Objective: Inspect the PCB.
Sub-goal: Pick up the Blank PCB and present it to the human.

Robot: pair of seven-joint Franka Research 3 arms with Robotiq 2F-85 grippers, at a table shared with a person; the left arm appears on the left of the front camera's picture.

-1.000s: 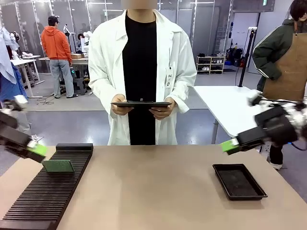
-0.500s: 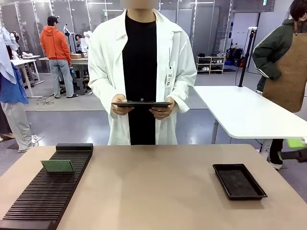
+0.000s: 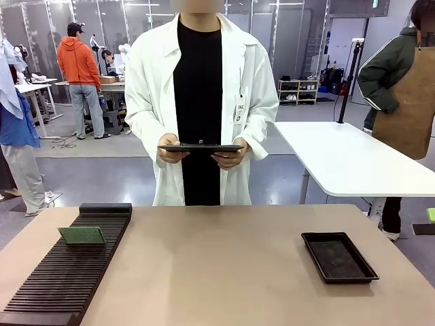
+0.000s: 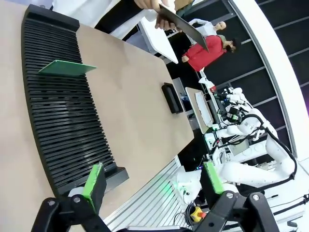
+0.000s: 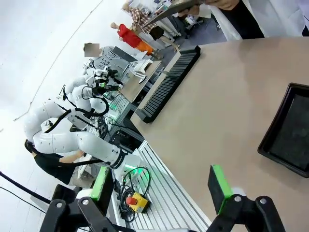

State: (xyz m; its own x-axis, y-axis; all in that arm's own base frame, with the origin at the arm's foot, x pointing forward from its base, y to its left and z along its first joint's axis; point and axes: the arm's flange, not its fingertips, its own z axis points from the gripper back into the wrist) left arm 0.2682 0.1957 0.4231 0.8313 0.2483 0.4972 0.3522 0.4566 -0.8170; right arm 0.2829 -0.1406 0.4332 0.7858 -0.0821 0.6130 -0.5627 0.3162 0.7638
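My left jaws are spread wide with nothing between them. Their two green pads (image 4: 94,180) stand far apart and touch nothing. Seen from my left wrist, they hang above the near end of a long black slotted rack (image 4: 63,121).

My right jaws are released just as wide and also hold nothing. Their green pads (image 5: 219,187) are well apart in open air, near the edge of the tan surface (image 5: 227,96).

The PCB (image 3: 82,235) is a thin green rectangular board. It stands in one of the rack's (image 3: 61,285) slots, toward the rack's far end, on my left side of the surface (image 3: 217,272). From my left wrist the PCB (image 4: 66,67) shows as a green plate rising out of the ribs, well apart from my pads.

A shallow black tray (image 3: 338,257) lies on my right side of the surface, well apart from the rack.

Across the surface a person (image 3: 201,81) in a white coat stands facing me, holding a dark tablet (image 3: 200,147) level in both hands.
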